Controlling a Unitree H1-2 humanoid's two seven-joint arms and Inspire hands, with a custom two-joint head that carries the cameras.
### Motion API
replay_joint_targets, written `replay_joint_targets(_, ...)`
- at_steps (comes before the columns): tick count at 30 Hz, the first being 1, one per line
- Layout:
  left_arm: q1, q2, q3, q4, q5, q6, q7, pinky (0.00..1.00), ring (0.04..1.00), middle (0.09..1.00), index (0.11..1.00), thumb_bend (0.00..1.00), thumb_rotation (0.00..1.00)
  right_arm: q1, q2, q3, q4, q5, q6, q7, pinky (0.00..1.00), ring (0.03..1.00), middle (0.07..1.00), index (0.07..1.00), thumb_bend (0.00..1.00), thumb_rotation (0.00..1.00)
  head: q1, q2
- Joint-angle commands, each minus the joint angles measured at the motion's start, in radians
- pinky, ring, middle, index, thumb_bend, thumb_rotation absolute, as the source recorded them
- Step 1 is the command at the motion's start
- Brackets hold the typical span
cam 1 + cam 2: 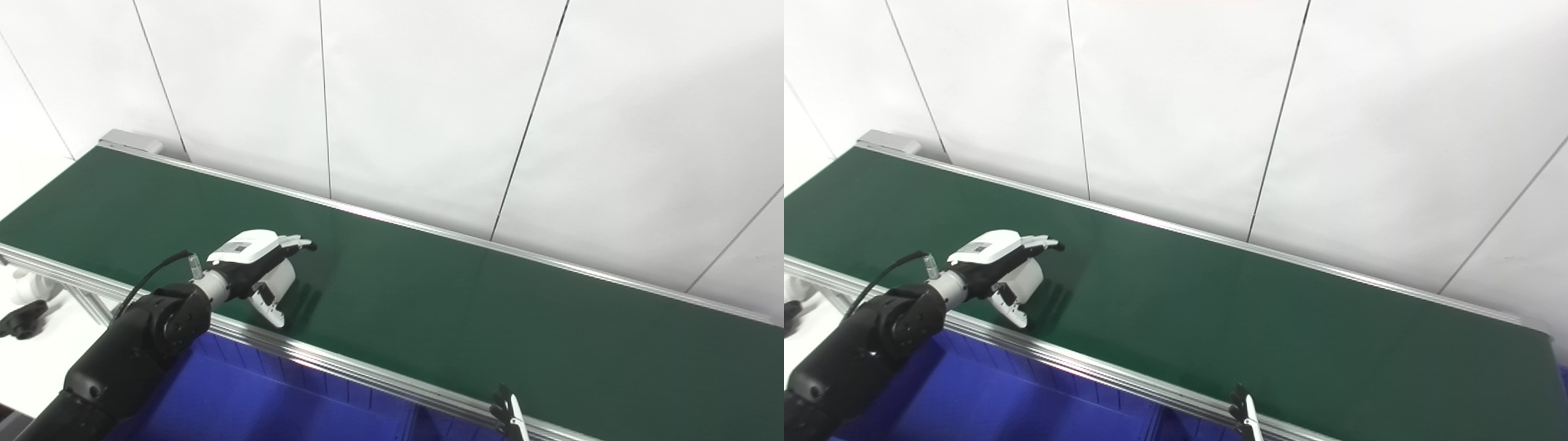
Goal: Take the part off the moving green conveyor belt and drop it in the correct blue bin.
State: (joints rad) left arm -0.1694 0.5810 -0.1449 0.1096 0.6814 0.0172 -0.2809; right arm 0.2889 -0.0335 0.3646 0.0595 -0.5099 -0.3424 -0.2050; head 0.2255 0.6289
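The green conveyor belt [429, 294] runs from far left to near right, and I see a white part on it, under my left hand. My left hand [263, 263] is held over the belt near its front rail, fingers stretched out and apart, thumb pointing down, holding nothing. It also shows in the right eye view [1004, 263]. Only the fingertips of my right hand [509, 416] show at the bottom edge, by the front rail; they also show in the right eye view [1244, 416]. I cannot tell how that hand stands. A blue bin [275, 404] sits below the front rail.
The belt's aluminium front rail [343, 361] separates belt and bin. A white panelled wall [429, 110] stands right behind the belt. A white surface with a black knob [21, 318] lies at the far left.
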Motion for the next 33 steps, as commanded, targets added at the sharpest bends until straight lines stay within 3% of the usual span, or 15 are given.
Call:
replay_joint_targets(1,-0.055,0.036,-0.005,0.014,0.038,-0.022,0.051,1.0,0.965,0.96,0.881,0.85,0.01,-0.007,0.007,0.0,-0.023,0.01,-0.048,0.0,0.84,0.89,0.932,0.985,0.65,0.37,0.001,0.0)
replay_joint_targets(6,-0.074,0.043,-0.043,0.07,0.11,-0.015,0.092,1.0,0.976,0.959,0.869,0.82,0.0,-0.008,0.005,0.0,-0.023,0.009,-0.05,-0.003,0.84,0.888,0.931,0.986,0.64,0.37,0.005,0.0)
replay_joint_targets(11,-0.097,0.032,-0.071,0.161,0.161,-0.043,0.206,1.0,0.958,0.919,0.83,0.77,0.0,-0.008,0.006,-0.002,-0.022,0.014,-0.056,-0.005,0.84,0.882,0.925,0.983,0.65,0.37,0.007,0.003)
replay_joint_targets(14,-0.107,0.006,-0.065,0.221,0.141,-0.093,0.316,0.85,0.861,0.846,0.769,0.68,0.0,-0.006,0.005,-0.002,-0.025,0.015,-0.054,-0.003,0.84,0.884,0.927,0.985,0.64,0.38,0.006,0.006)
replay_joint_targets(17,-0.112,-0.026,-0.045,0.231,0.098,-0.093,0.348,0.63,0.741,0.794,0.733,0.57,0.0,-0.004,0.005,-0.002,-0.029,0.016,-0.052,-0.002,0.84,0.886,0.928,0.986,0.64,0.38,0.006,0.01)
replay_joint_targets(19,-0.118,-0.049,-0.034,0.234,0.073,-0.086,0.357,0.45,0.497,0.623,0.687,0.5,0.0,-0.002,0.006,-0.003,-0.03,0.015,-0.052,-0.005,0.84,0.883,0.926,0.984,0.64,0.39,0.007,0.01)
replay_joint_targets(20,-0.122,-0.058,-0.031,0.235,0.065,-0.082,0.355,0.42,0.445,0.563,0.626,0.5,0.0,-0.001,0.006,-0.003,-0.031,0.014,-0.052,-0.005,0.84,0.883,0.925,0.983,0.64,0.39,0.007,0.012)
replay_joint_targets(22,-0.128,-0.066,-0.032,0.244,0.063,-0.089,0.358,0.39,0.396,0.494,0.563,0.49,0.0,0.0,0.006,-0.003,-0.033,0.015,-0.051,-0.004,0.85,0.885,0.926,0.987,0.63,0.39,0.007,0.013)
replay_joint_targets(33,-0.083,-0.081,-0.011,0.186,0.005,-0.12,0.379,0.35,0.38,0.462,0.55,0.49,0.0,0.013,0.012,0.0,-0.054,0.014,-0.04,0.001,0.84,0.883,0.925,0.984,0.62,0.39,0.004,0.029)
